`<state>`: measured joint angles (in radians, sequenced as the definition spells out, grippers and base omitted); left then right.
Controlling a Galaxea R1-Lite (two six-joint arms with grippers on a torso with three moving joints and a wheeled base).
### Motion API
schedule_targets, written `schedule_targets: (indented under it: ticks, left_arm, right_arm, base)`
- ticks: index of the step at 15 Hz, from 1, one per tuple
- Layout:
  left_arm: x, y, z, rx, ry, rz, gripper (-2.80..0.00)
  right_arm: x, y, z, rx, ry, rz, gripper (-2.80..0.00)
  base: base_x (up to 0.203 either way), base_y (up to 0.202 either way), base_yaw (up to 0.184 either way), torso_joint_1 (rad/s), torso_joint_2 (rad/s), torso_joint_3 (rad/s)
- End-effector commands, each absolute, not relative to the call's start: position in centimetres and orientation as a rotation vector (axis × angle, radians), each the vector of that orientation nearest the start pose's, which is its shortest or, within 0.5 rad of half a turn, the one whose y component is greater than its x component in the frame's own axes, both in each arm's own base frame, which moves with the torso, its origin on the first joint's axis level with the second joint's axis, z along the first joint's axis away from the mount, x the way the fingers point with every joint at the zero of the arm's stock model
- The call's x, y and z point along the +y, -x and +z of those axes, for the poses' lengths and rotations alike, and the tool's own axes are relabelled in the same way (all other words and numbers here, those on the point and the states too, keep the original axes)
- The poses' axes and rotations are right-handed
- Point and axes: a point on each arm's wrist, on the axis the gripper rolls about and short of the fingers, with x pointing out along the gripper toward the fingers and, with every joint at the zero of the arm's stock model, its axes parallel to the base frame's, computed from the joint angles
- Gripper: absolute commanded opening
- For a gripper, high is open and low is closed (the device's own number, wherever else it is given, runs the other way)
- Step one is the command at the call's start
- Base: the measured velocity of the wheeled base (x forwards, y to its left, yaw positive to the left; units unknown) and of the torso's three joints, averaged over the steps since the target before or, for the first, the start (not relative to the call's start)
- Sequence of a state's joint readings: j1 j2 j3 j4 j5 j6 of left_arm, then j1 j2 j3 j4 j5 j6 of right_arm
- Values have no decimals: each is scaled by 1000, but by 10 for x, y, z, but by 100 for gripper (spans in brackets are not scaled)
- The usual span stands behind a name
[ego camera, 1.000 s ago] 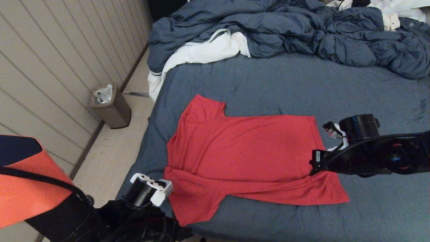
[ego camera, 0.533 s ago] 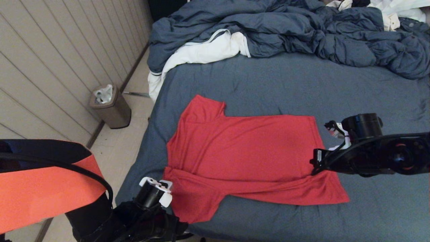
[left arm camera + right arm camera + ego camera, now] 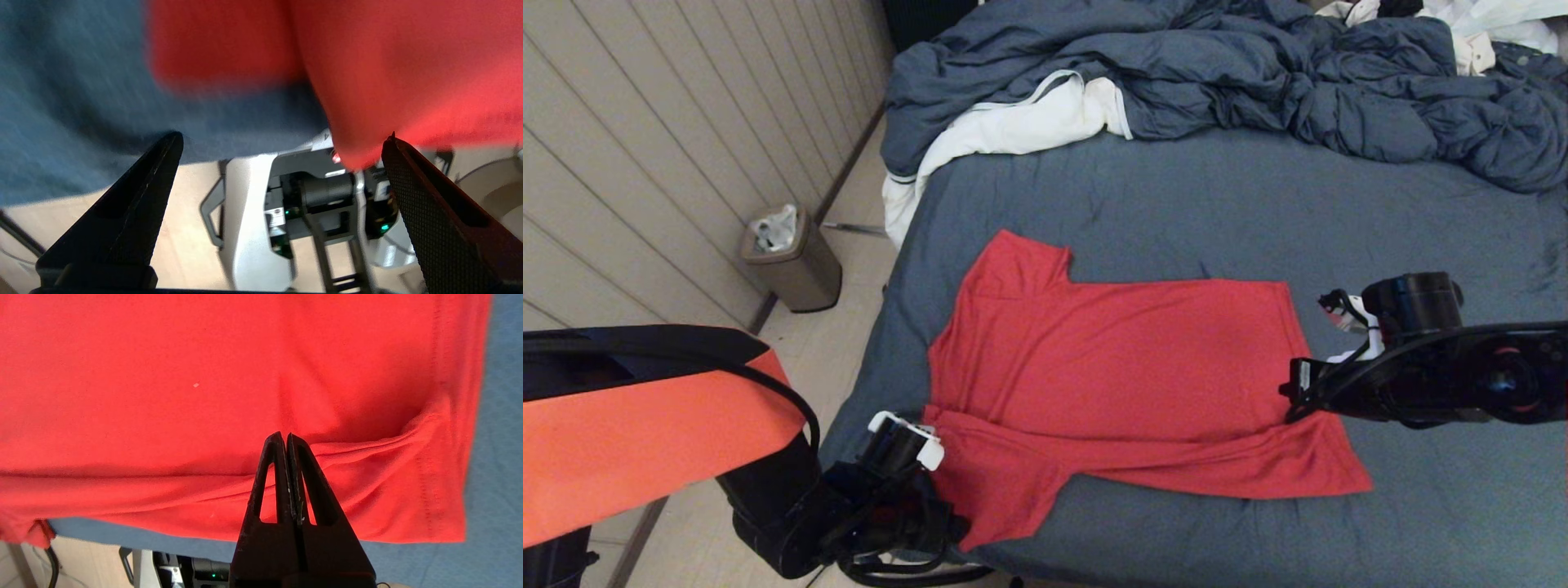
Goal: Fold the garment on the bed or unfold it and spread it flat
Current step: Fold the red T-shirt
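Observation:
The red T-shirt (image 3: 1127, 376) lies spread on the bed (image 3: 1176, 204) with its plain side up; no print or neck tag shows. A long crease runs along its near side. My left gripper (image 3: 282, 138) is open at the bed's near edge, by the near sleeve (image 3: 996, 498). The sleeve's tip (image 3: 355, 151) hangs beside one finger (image 3: 408, 183), not clamped. My right gripper (image 3: 1292, 402) is shut over the hem end (image 3: 445, 457), its tips (image 3: 284, 436) at the crease. No cloth shows between its fingers.
A rumpled blue duvet (image 3: 1258, 73) is heaped at the far end, with a white cloth (image 3: 1013, 122) draped over the bed's far left corner. A bin (image 3: 792, 257) stands on the floor by the panelled wall. The robot's base (image 3: 253, 228) is below the left gripper.
My left arm has swung right and come down to the near sleeve. The right arm has stayed in place. The shirt has not moved.

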<state>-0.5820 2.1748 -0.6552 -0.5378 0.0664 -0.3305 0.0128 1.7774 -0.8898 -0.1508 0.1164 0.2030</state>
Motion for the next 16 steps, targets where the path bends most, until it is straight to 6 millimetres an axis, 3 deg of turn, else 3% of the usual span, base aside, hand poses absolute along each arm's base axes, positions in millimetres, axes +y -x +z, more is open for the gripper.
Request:
schedule_targets:
  ticks: [1,9,14,15,16]
  left_arm:
    - [-175,-273,-5,998,24,-286,0]
    - [-178,-300,-3,998,72,-231,0]
    - [-175,-297,1,1009,71,-224,0]
    - [-175,-296,2,1009,69,-225,-280]
    - [-174,-294,3,1011,65,-225,-280]
  right_arm:
    - [6,-306,137,745,-233,49,-280]
    - [3,-305,141,732,-240,49,-280]
    - [3,-305,141,732,-240,49,-280]
    - [3,-305,141,732,-241,50,-280]
    - [3,-305,141,734,-240,49,-280]
  base:
    - [0,0,0,0,0,0]
    - [0,0,0,0,0,0]
    - [0,0,0,0,0,0]
    - [0,0,0,0,0,0]
    - [0,0,0,0,0,0]
